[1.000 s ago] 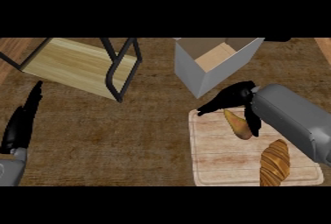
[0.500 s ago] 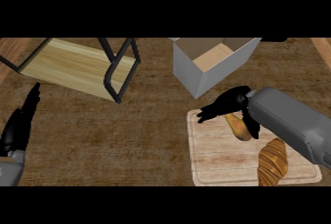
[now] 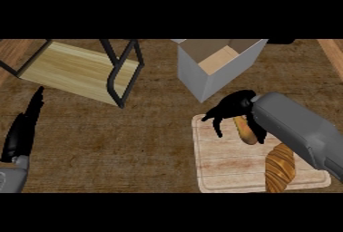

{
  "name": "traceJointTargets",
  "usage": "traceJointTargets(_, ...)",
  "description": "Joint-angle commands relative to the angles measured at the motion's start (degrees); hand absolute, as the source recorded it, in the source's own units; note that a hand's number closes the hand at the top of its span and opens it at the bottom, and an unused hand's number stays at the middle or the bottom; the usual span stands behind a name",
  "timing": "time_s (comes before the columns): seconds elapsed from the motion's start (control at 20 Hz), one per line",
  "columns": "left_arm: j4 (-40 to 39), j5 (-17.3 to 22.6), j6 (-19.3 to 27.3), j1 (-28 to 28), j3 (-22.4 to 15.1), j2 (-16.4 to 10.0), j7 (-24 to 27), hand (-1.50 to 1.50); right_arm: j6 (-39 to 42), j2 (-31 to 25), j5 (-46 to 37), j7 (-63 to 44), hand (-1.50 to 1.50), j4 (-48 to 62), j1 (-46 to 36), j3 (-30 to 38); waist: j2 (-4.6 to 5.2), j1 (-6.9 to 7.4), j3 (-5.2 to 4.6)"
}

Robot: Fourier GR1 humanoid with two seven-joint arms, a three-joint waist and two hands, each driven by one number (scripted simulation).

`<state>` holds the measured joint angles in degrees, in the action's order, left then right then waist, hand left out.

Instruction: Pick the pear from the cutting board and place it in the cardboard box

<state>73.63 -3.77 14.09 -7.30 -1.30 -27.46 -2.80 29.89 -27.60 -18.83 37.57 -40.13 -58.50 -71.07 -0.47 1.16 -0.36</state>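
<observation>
Far L: left hand (image 3: pixel 21 129) sits by the view's L edge, fingers straight & together, tips pointing up, holding nothing. It's resting above the brown counter (image 3: pixel 134 145), w/ a bit of grey left forearm (image 3: pixel 9 179) showing in the lower L corner.

Upper L: wooden rack (image 3: pixel 74 72), a pale plank shelf in a thin black metal frame, lying at a slant. Its R end bars reach down toward mid-counter. Well apart from the L hand, nothing touching it.

Top centre-R: cardboard box (image 3: pixel 214 68), grey outside, tan inside, flaps open, seen corner-on. Nothing visible inside from this angle. Its lower corner points down at the board, just short of it.

Below the box: cutting board (image 3: pixel 227 167), pale wood, roughly rectangular, flat on the counter.

On the board's upper part: right hand (image 3: pixel 231 108), black, fingers curled down over the top end of the pear (image 3: pixel 247 131), not yet closed round it. One finger hangs lower on the L side, w/ a sliver of board showing btwn it & the fruit. The pear is tan-orange & elongated, lying lengthwise on the board, upper end hidden under the hand, lower end in view. Can't tell if it's lifted or on the wood; either way it's over the board, not in the box.

R of the pear: right forearm (image 3: pixel 301 133), grey, coming in from the lower R diagonally.

Lower R of board: bread loaf (image 3: pixel 280 167), ridged brown, just below the pear, partly tucked under the forearm.
</observation>
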Motion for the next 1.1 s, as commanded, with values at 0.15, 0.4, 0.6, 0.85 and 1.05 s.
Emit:
traceJointTargets(0.15, 4.6, -2.3, 1.9, 2.4, -1.0, 1.9, -2.8, 0.00, -3.5, 5.6, -2.9, 6.1, 1.50, 8.0, 1.3, 3.2, 0.74, 0.31, 0.43)
traceJointTargets(0.4, 0.1, 0.0, 0.7, 2.9, 2.8, -0.7, -0.5, 0.00, -18.3, -10.3, 7.8, -10.4, 1.50, 17.8, 4.0, 18.4, -0.22, -4.61, 0.61)
traceJointTargets(0.6, -0.2, 0.3, 0.3, 3.0, 3.2, -0.8, 0.8, 0.00, -31.6, -13.4, 12.1, -16.7, 1.50, 22.7, 5.4, 25.6, 0.26, -3.74, 0.51)
traceJointTargets(0.85, 1.8, -0.4, 0.5, 3.5, 1.6, 1.1, 0.4, 0.00, -44.0, -16.8, 11.9, -19.3, 1.50, 22.0, 7.1, 28.5, 0.06, -2.42, 0.34)
traceJointTargets(1.05, 1.8, -0.6, -0.7, 2.2, 2.0, -0.2, -2.1, 0.00, -48.9, -21.0, 14.1, -14.9, 1.50, 16.7, 5.8, 33.1, 0.03, -2.53, 0.36)
